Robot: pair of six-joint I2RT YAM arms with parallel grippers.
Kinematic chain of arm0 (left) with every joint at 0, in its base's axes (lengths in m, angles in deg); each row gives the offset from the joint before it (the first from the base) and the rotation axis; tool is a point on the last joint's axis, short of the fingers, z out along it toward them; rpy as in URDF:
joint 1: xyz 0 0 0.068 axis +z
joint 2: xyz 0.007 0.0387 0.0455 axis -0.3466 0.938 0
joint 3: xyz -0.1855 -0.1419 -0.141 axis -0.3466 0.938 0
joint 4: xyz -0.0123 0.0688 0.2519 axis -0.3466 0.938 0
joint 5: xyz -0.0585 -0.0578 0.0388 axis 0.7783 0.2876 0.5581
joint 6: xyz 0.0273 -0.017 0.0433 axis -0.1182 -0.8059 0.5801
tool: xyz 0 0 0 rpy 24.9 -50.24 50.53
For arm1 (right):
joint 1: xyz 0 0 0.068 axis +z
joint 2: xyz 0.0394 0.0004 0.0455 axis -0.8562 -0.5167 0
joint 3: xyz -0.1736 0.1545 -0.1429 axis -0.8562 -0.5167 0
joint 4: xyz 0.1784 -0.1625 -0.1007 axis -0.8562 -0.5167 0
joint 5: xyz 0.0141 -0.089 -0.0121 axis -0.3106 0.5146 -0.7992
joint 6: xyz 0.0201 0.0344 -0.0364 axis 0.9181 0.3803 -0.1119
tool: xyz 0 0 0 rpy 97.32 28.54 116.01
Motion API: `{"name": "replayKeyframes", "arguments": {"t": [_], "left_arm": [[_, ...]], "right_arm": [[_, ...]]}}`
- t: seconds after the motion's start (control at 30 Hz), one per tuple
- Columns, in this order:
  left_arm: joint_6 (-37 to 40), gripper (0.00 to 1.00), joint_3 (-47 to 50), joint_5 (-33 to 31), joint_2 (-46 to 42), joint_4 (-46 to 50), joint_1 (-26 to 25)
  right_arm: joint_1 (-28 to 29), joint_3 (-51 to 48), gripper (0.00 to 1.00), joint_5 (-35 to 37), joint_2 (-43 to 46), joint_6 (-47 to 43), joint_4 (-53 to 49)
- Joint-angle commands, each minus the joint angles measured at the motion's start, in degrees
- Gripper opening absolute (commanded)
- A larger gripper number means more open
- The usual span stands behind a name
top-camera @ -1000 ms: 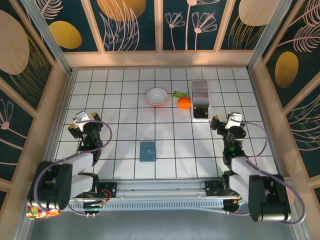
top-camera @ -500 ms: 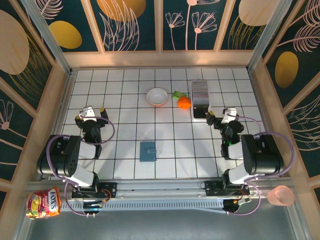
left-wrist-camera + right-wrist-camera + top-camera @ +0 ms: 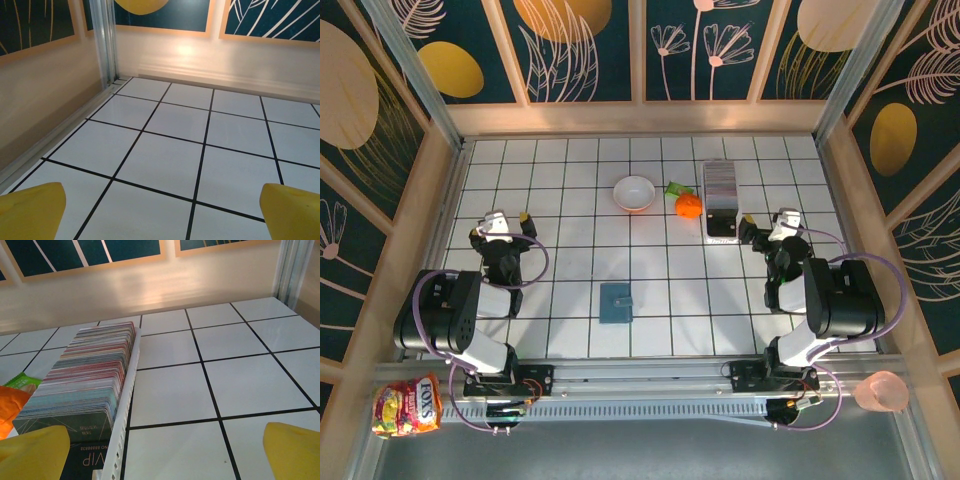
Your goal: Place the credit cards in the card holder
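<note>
Credit cards (image 3: 721, 183) stand stacked in a white tray (image 3: 126, 405) at one o'clock on the tiled table (image 3: 660, 260). Teal card holder (image 3: 615, 302) lies flat near six o'clock. Left gripper (image 3: 500, 227) at nine o'clock and right gripper (image 3: 773, 223) at three o'clock both gape wide, holding nothing.

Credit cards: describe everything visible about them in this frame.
The credit cards form a dense row standing on edge in a long white slotted tray right of the table's centre, toward the far side. Their edges show grey, reddish and teal stripes; the nearest upright card is dark green, and a dark card marked VIP lies low in front of it. An orange object lies beside the tray. The open right tool is near, apart from them.
</note>
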Motion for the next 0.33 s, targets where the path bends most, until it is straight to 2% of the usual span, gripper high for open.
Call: {"name": "replayKeyframes", "arguments": {"t": [0.0,0.17,0.3], "left_arm": [[0.55,0.99,-0.07,1.11,-0.49,-2.64,0.42],[0.55,0.99,-0.15,1.10,-0.49,-2.59,0.42],[0.54,0.99,-0.14,1.11,-0.40,-2.67,0.44]], "right_arm": [[0.37,0.94,0.99,0.73,-0.11,0.17,1.61],[-0.36,1.11,0.99,-0.87,-0.12,0.69,1.42],[0.32,0.87,0.99,0.68,-0.10,0.09,1.80]]}}
